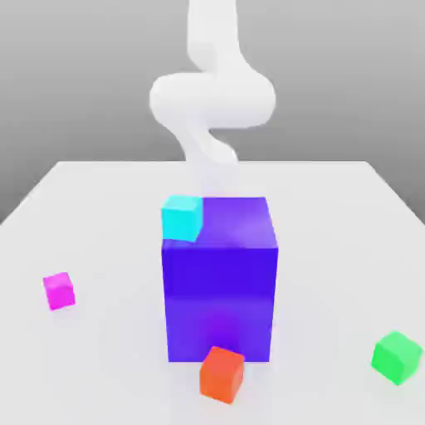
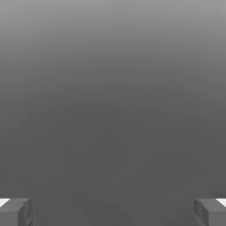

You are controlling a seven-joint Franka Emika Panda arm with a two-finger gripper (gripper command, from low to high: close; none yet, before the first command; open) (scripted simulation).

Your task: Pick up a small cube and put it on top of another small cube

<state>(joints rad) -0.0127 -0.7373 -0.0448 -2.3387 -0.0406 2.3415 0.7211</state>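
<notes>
Nothing gripped yet: pincer [image 2: 113,212] spread wide in the hand view, one grey fingertip [image 2: 15,211] at each lower corner of the picture, bare grey between them, so no cube in the jaws. White arm [image 1: 212,100] curled up behind the big blue-purple block [image 1: 219,278], apparently raised clear of everything on the white desk [image 1: 100,216]. Small magenta cube [image 1: 59,290] resting on the desk well apart from the block, toward the exterior view's left, untouched and with open room on all sides for a descent from above. Small green cube [image 1: 396,357] on the desk well apart from the block toward the exterior view's right, likewise free-standing, top face bare to receive the load. Orange-red cube [image 1: 222,374] touching or just beside the block's front face, and cyan cube [image 1: 183,217] perched on the block's top corner toward the exterior view's left; both likely mere distractors. Judged at the very start: reach to magenta, close, lift, carry past the block, perhaps high enough to clear the tall block and its cyan rider, then lower squarely onto green. Main risk, by guess: an off-centre release tipping the small cube off its equally small base.
</notes>
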